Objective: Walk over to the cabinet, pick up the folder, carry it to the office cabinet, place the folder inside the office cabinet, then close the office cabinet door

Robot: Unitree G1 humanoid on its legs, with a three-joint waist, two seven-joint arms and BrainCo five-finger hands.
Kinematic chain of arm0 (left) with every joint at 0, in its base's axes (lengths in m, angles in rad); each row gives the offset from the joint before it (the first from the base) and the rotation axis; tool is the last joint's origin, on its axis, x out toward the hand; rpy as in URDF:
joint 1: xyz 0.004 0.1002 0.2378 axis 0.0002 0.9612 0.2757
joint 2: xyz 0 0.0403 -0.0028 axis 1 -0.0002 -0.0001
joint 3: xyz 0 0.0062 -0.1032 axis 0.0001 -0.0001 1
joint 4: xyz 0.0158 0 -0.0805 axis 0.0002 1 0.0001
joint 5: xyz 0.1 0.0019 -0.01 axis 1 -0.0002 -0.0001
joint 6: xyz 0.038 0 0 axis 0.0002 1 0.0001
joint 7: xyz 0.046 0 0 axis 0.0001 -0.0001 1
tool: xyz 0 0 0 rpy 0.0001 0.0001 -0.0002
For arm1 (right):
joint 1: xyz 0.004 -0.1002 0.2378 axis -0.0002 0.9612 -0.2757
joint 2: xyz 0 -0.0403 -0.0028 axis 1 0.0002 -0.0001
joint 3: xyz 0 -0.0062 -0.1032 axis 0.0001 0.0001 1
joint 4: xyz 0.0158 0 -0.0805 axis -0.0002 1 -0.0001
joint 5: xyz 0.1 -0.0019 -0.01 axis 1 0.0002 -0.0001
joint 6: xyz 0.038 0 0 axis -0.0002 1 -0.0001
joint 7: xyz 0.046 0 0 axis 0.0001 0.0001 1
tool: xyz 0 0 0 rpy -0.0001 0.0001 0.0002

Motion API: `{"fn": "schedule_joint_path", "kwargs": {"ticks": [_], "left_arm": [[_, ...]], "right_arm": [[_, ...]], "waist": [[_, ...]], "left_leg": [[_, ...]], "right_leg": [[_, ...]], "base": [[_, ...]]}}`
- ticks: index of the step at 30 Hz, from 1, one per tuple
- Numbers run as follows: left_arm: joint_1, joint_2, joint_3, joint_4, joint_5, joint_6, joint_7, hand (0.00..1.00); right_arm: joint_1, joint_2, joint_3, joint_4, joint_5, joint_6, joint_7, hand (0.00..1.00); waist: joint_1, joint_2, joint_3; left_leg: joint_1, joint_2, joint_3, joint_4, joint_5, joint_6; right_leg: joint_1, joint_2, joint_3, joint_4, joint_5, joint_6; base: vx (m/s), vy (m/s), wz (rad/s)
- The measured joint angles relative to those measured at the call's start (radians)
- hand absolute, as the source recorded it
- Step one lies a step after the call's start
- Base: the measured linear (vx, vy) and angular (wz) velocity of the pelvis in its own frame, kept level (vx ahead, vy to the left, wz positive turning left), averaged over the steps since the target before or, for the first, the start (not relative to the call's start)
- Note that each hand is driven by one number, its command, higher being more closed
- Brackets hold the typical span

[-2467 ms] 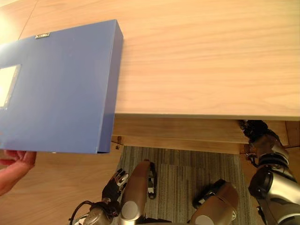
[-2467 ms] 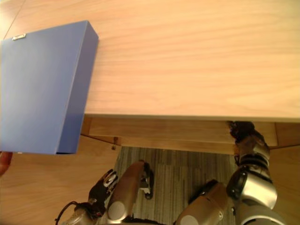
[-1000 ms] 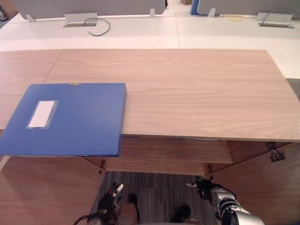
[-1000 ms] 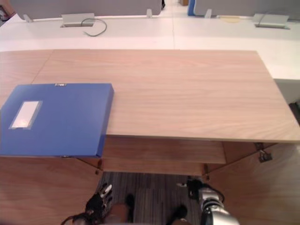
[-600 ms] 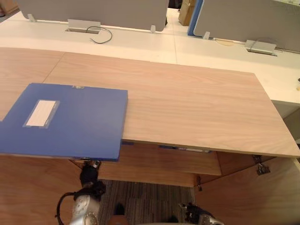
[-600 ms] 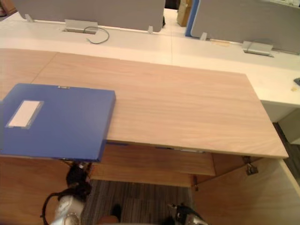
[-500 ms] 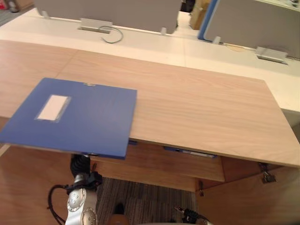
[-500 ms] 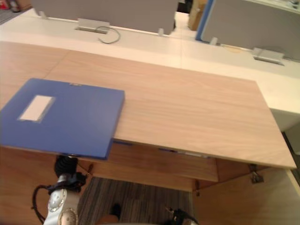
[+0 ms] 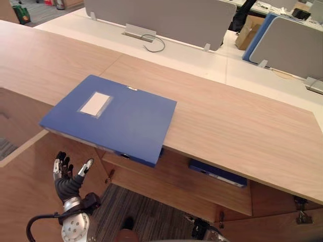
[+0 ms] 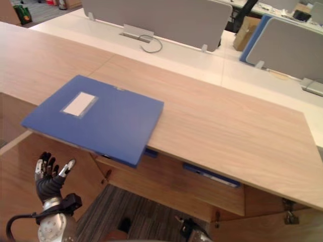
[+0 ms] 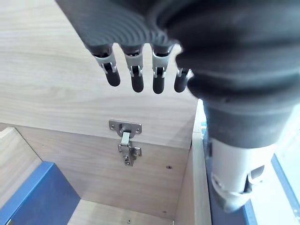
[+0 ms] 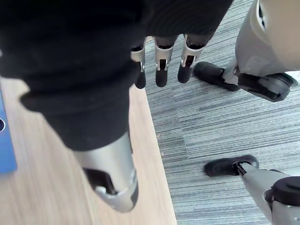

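1. The flat blue rectangular folder (image 9: 113, 118) with a pale label lies on the long light-wood table (image 9: 242, 121). Its near corner juts out past the front edge, over the open cabinet space below.
2. Neither hand touches the folder, so it is not being picked up.
3. The left hand (image 9: 68, 180) is raised below and just in front of the overhanging corner, well short of contact. Its fingers (image 11: 136, 79) are straight and spread apart and hold nothing.
4. In the left wrist view, the fingers point into the cabinet interior, where a small metal hinge (image 11: 124, 140) sits on the wooden wall.
5. The right hand (image 12: 161, 70) hangs low over the grey striped carpet (image 12: 225, 122), with its fingers straight, side by side and empty.
6. A second, thinner blue folder (image 9: 218, 173) lies on the wooden shelf under the table, apart from the one on top.
7. The step in hand appears to be closing the cabinet door, with the left hand moving away from the folder toward the open left door.
8. The next move probably calls for the left hand to go round to the open door. The fingers would stay open and off the folder, which stays on the table.
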Motion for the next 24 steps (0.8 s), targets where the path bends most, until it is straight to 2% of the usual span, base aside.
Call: {"fn": "schedule_joint_path", "kwargs": {"ticks": [10,13,15,16,18,20,21,23,24], "left_arm": [[0.005,-0.002,0.012,0.004,-0.020,0.033,-0.056,0.00],[-0.002,-0.002,0.035,0.004,0.022,0.046,-0.053,0.00],[-0.011,-0.001,0.055,0.002,0.204,0.054,0.052,0.00],[-0.014,-0.001,0.069,-0.004,0.344,0.057,0.152,0.00],[-0.018,0.000,0.089,-0.032,0.528,0.072,0.277,0.00],[-0.029,0.004,0.125,-0.148,0.700,0.089,0.392,0.00],[-0.034,0.009,0.131,-0.177,0.734,0.093,0.416,0.00],[-0.052,0.019,0.141,-0.256,0.872,0.097,0.485,0.00],[-0.056,0.026,0.140,-0.268,0.905,0.098,0.497,0.00]], "right_arm": [[0.000,0.000,-0.006,-0.036,-0.002,0.019,0.003,0.00],[0.000,0.003,-0.005,-0.036,-0.003,0.021,0.003,0.00],[0.000,0.004,-0.004,-0.035,-0.004,0.021,-0.007,0.00],[0.000,0.004,-0.004,-0.034,-0.004,0.017,-0.027,0.00],[0.001,0.003,-0.005,-0.024,-0.009,0.004,-0.055,0.00],[0.003,-0.001,-0.009,0.002,-0.043,-0.013,-0.079,0.00],[0.004,-0.002,-0.009,0.010,-0.044,-0.014,-0.083,0.00],[0.016,-0.005,-0.009,0.027,-0.063,-0.019,-0.088,0.00],[0.018,-0.006,-0.009,0.031,-0.073,-0.021,-0.087,0.00]], "waist": [[0.013,0.004,0.003],[0.013,0.007,0.005],[0.013,0.008,0.005],[0.013,0.008,0.005],[0.013,0.008,0.004],[0.013,0.008,0.002],[0.013,0.010,0.001],[0.013,0.018,-0.007],[0.013,0.020,-0.009]], "left_leg": [[-0.003,-0.016,-0.027,0.007,0.009,-0.004],[-0.004,-0.019,-0.032,0.007,0.010,-0.003],[-0.007,-0.020,-0.037,0.006,0.010,-0.003],[-0.007,-0.020,-0.041,0.005,0.011,-0.004],[-0.011,-0.020,-0.046,0.003,0.012,-0.005],[-0.017,-0.026,-0.057,-0.001,0.017,-0.005],[-0.018,-0.027,-0.059,-0.002,0.017,-0.005],[-0.018,-0.034,-0.064,-0.007,0.018,-0.003],[-0.017,-0.034,-0.065,-0.009,0.019,-0.002]], "right_leg": [[0.016,-0.005,-0.035,0.000,-0.002,0.002],[0.017,-0.007,-0.041,0.002,-0.002,0.002],[0.017,-0.006,-0.043,0.001,-0.004,0.004],[0.017,-0.005,-0.044,0.001,-0.005,0.004],[0.015,-0.003,-0.044,0.000,-0.006,0.005],[0.012,-0.001,-0.048,-0.004,-0.006,0.006],[0.012,-0.001,-0.048,-0.006,-0.007,0.006],[0.014,-0.004,-0.048,-0.009,-0.007,0.006],[0.013,-0.005,-0.048,-0.009,-0.007,0.006]], "base": [[0.02,0.009,0.10],[0.01,0.012,0.05],[0.01,0.004,0.05],[0.02,-0.001,0.04],[0.02,-0.003,0.08],[0.02,0.000,0.12],[0.02,0.008,0.09],[0.03,0.013,0.07],[0.03,0.014,0.03]]}}
